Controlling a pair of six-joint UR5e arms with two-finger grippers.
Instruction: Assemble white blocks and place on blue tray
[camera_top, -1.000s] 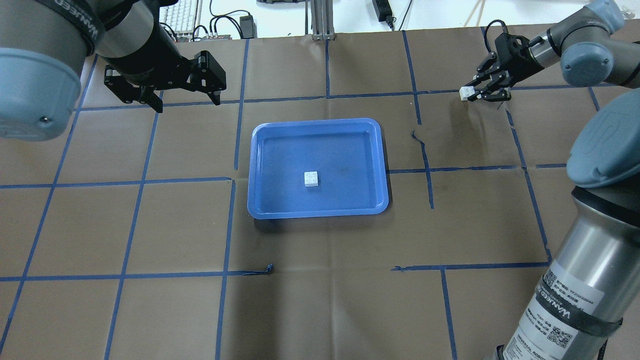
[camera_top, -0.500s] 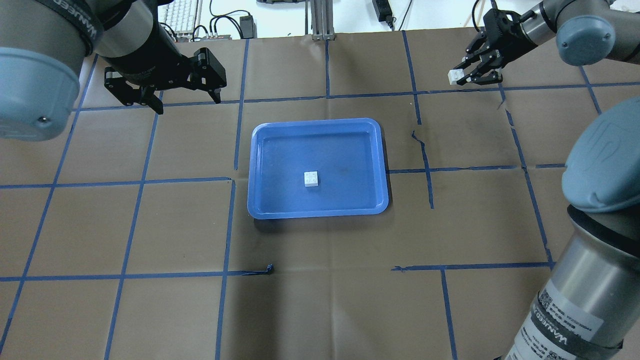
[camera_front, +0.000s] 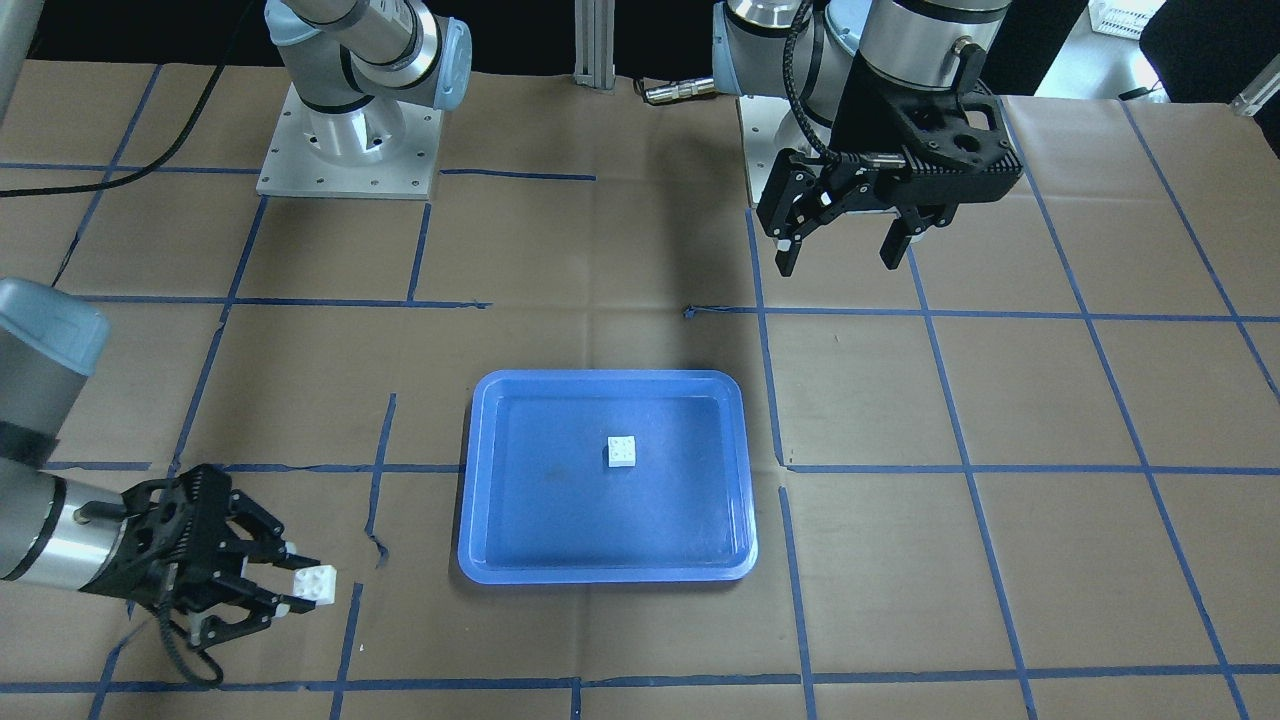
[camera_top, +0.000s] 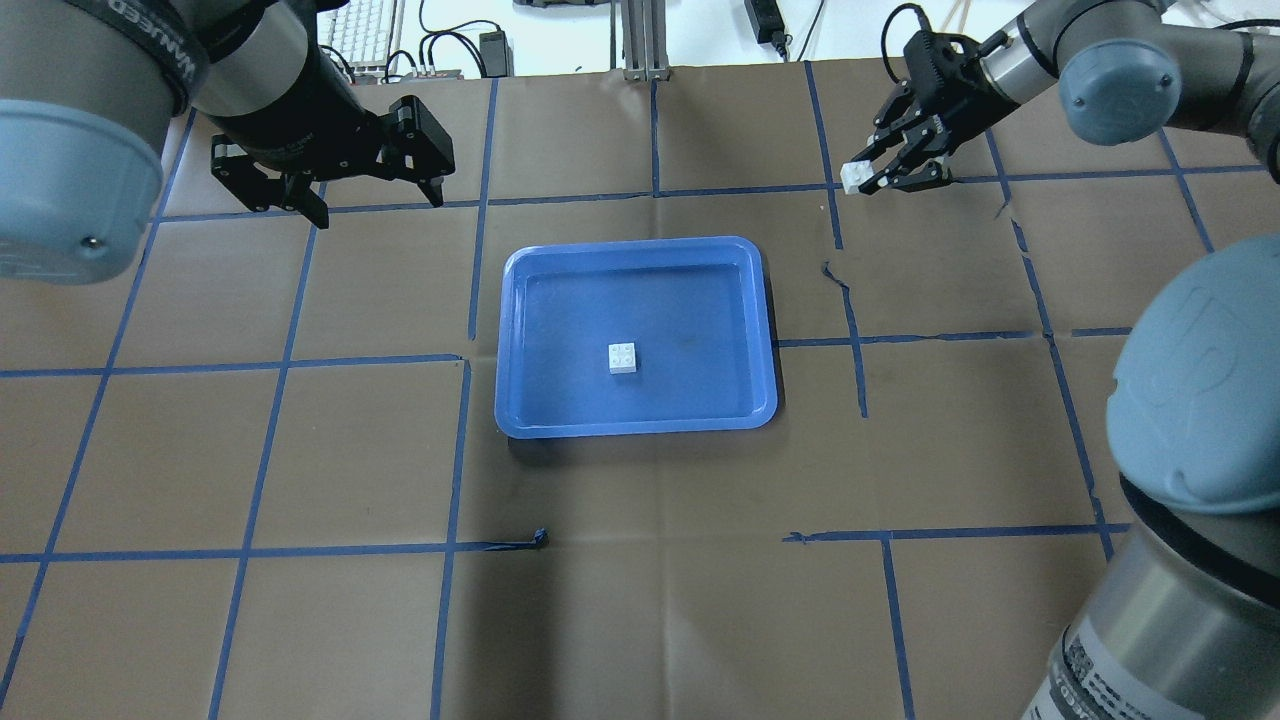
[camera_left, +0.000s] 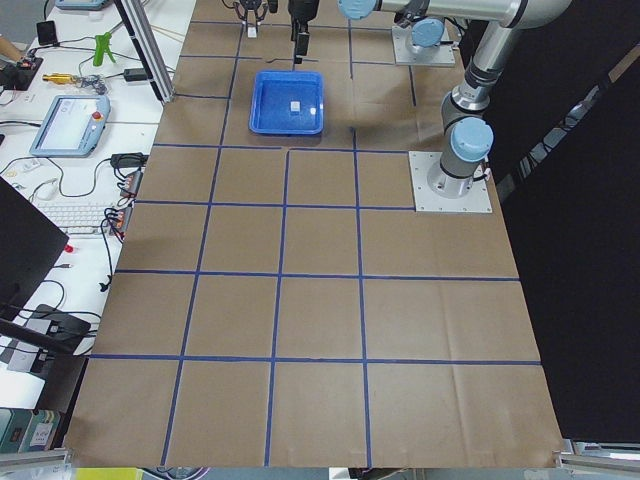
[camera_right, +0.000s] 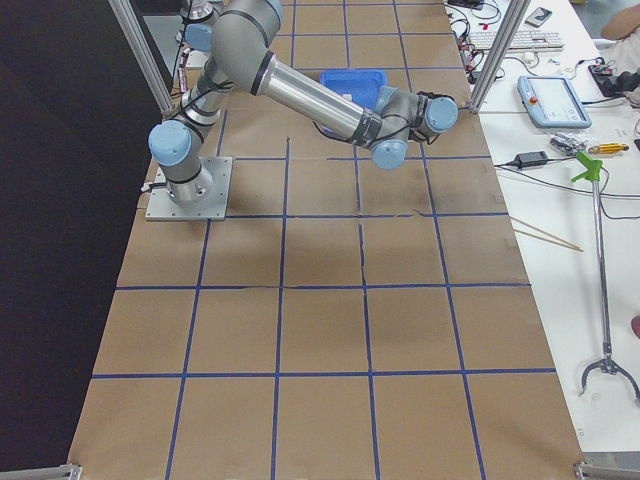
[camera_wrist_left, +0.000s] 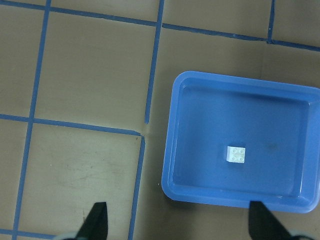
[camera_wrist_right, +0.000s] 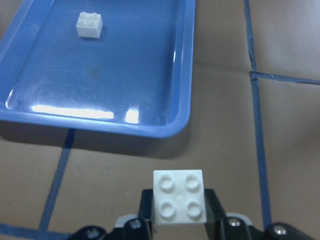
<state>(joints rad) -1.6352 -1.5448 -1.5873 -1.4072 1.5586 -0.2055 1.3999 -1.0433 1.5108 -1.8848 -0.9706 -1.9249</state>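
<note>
Stillness is recorded at the left tool (camera_top: 378, 205): its fingers are spread wide, nothing is held, and no shift from a second ago is seen. From its wrist camera the blue tray (camera_wrist_left: 172, 150) is seen below and off to its right side, well apart from the fingertips.

Inside that tray the first white block (camera_top: 622, 357) is seated studs up, near the middle, and has not been disturbed.

Change is confined to the right tool (camera_top: 870, 178). It is pinched narrow on the second white block (camera_wrist_right: 179, 201), which is held studs up at the very fingertips. Over the last second the block has been carried away from the desk's right side and brought nearer the tray. A carry toward stacking is judged to be under way. Assembly is not yet done, since the two blocks are well apart.

Ahead of the right tool, the tray's raised rim is set between the held block and the seated one, so it would have to be crossed from above, not skimmed. The desk (camera_top: 640, 560) before the fingertips is crossed by flat blue tape lines (camera_top: 850, 300). The desk's far edge lies near the right tool's far side, so open room is judged to lie toward the tray. The left tool is parked well apart from that path.
</note>
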